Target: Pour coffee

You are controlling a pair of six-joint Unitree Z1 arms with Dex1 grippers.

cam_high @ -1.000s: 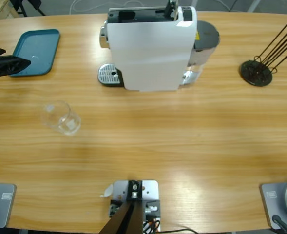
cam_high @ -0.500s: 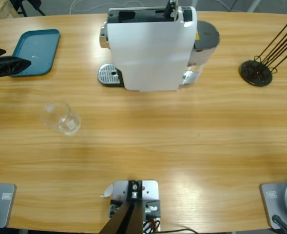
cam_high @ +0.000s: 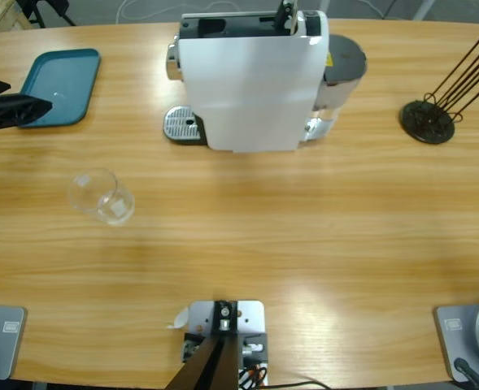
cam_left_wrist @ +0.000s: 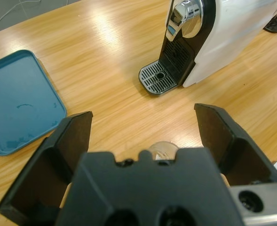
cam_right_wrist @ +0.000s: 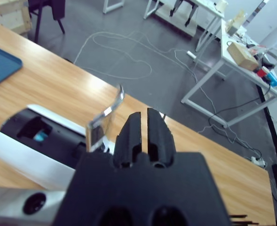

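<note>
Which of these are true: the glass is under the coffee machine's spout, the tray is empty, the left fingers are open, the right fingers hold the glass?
1. The glass stands under the spout. False: it stands on the table, apart from the coffee machine.
2. The blue tray is empty. True.
3. The left gripper has its fingers spread open. True.
4. The right gripper holds the glass. False: its fingers are shut on nothing, above the machine.
</note>
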